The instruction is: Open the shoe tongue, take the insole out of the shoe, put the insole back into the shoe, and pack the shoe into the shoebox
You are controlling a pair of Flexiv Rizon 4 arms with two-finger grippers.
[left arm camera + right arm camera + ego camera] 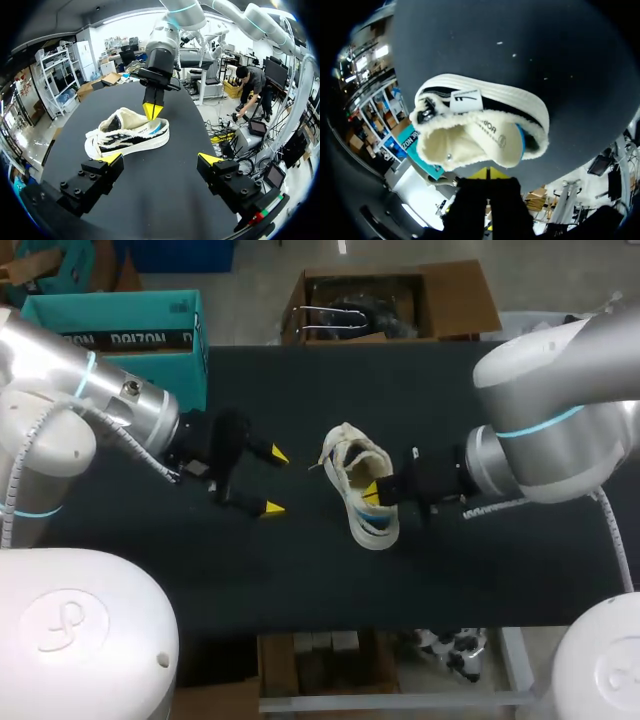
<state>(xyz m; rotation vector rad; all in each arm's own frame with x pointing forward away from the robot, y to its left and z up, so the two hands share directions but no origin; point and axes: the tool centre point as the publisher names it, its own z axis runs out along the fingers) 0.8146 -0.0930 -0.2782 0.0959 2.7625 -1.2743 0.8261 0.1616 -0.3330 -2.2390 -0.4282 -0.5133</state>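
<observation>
Looking down on the black table (pixel 300 580), I see the sneaker (pixel 347 455) near its middle, white with dark stripes and a fleecy cream lining. It stands sole-down on the cloth.

My left gripper (pixel 275 480) hovers at the sneaker's 9 o'clock, near it but not touching. Its two yellow fingertips (pixel 111 158) stand wide apart with nothing between them. From that wrist the sneaker sits ahead of the fingers, side-on, a little toward 11 o'clock.

My right gripper (pixel 372 492) comes in from the sneaker's 3 o'clock side. Its yellow tips are pressed together and point down at the heel end, right at the fleecy collar. I cannot tell whether any of the collar is pinched between them.

From the right wrist I look straight into the shoe's opening. The insole (pixel 495 137) lies inside, its printed heel part showing, just ahead of my closed tips. Beyond it is the shoe's outer side with a white label, the laces just beside it.

The teal shoebox (pixel 110 325) sits open at the table's far left corner, at about 10 o'clock from the sneaker and well apart from it.
</observation>
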